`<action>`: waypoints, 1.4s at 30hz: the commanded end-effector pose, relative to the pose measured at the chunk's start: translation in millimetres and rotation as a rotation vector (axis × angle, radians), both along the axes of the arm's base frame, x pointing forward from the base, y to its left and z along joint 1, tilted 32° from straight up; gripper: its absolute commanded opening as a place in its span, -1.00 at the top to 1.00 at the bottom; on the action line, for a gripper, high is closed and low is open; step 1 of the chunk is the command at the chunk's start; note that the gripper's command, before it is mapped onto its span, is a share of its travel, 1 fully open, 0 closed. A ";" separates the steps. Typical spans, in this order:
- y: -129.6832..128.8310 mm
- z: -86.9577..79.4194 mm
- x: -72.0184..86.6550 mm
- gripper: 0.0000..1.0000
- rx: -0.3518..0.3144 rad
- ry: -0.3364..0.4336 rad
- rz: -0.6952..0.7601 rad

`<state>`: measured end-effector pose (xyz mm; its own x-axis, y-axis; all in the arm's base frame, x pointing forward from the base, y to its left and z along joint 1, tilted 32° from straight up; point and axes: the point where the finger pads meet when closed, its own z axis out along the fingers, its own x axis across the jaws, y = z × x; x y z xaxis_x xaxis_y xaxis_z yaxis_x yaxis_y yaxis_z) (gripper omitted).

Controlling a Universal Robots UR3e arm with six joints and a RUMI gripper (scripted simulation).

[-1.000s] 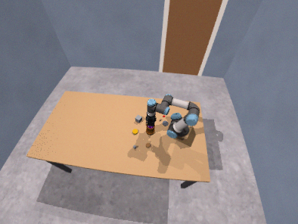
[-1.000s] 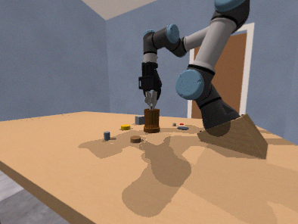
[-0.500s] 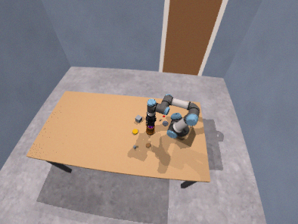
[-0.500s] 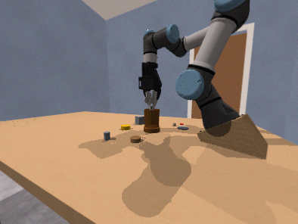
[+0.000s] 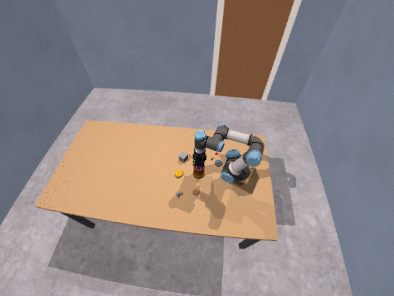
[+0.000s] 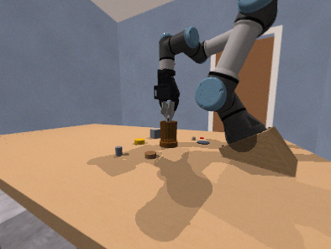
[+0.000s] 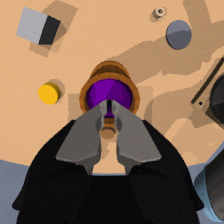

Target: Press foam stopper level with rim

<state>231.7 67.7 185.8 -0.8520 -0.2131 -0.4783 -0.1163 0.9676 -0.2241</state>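
Note:
A brown ribbed jar (image 6: 169, 133) stands upright on the table, just left of the arm's base; it also shows in the top view (image 5: 198, 172). The purple foam stopper (image 7: 109, 96) fills its mouth in the wrist view. From the side no purple shows above the rim. My gripper (image 6: 168, 113) is shut and empty, pointing straight down over the jar, with its fingertips at the stopper's top. I cannot tell how deep the tips sit inside the rim.
Around the jar lie a yellow disc (image 6: 139, 141), a brown disc (image 6: 150, 155), a small blue cylinder (image 6: 118, 150), a grey cube (image 6: 154, 133), a blue-grey disc (image 6: 203, 142) and a small red piece (image 6: 202, 137). The arm's base (image 6: 241, 130) stands to the right.

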 end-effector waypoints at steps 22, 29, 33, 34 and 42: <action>5.4 33.0 -19.7 1.00 0.001 0.000 0.001; 7.2 43.7 -26.2 1.00 0.001 0.000 0.001; 8.0 49.1 -29.5 1.00 0.001 0.000 0.001; 8.1 49.9 -30.0 1.00 0.001 0.000 0.001; 8.4 51.5 -30.9 1.00 0.001 0.000 0.001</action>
